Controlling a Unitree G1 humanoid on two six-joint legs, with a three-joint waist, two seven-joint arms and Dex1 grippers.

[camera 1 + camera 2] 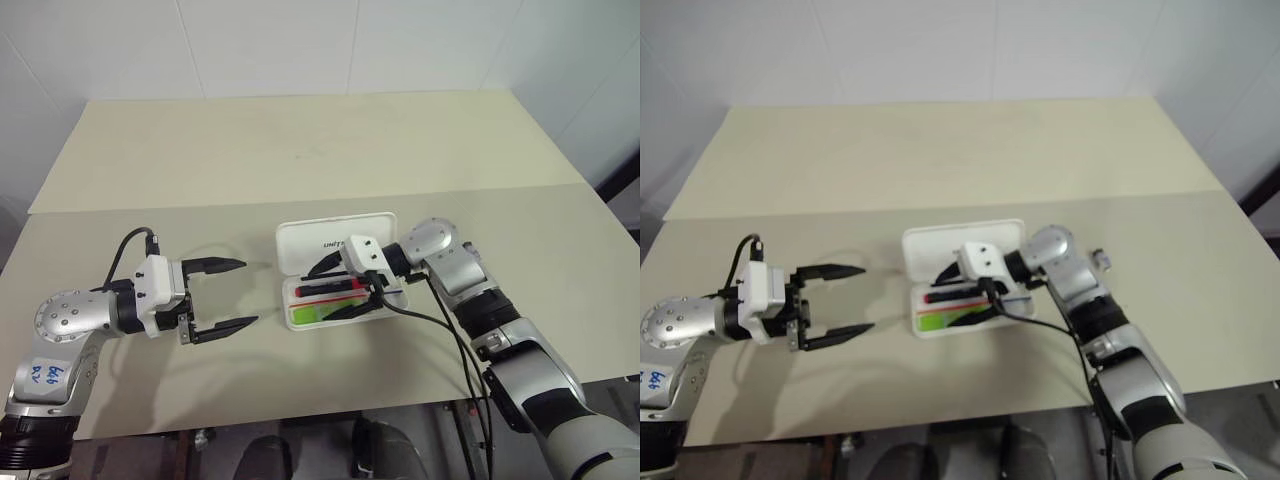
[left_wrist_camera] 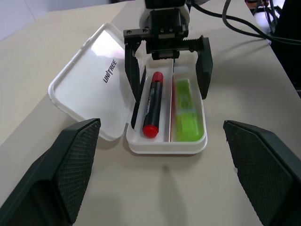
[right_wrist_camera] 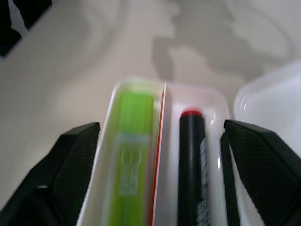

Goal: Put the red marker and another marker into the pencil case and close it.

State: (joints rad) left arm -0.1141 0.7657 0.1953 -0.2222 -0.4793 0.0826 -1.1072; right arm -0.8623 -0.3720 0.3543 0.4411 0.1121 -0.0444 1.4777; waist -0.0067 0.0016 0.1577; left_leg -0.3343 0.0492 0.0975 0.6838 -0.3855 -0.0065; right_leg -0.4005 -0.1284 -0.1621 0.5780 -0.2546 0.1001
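The white pencil case [image 1: 312, 238] lies open mid-table, its lid [image 2: 89, 84] laid flat behind the tray. In the tray's far compartment lies the red marker [image 2: 153, 104], black-barrelled with a red cap. The lime-green marker [image 2: 185, 117] fills the near compartment, past a thin red divider. My right gripper [image 1: 320, 295] hangs open just over the tray, one finger on each side of the markers and nothing held. Its wrist view looks down on the green marker [image 3: 131, 160] and red marker [image 3: 190, 155]. My left gripper [image 1: 249, 292] stands open left of the case, apart from it.
The beige table [image 1: 300, 160] has a seam running across it behind the case. A black cable [image 1: 445, 325] droops from my right wrist toward the front edge. Bare tabletop lies between my left gripper and the case.
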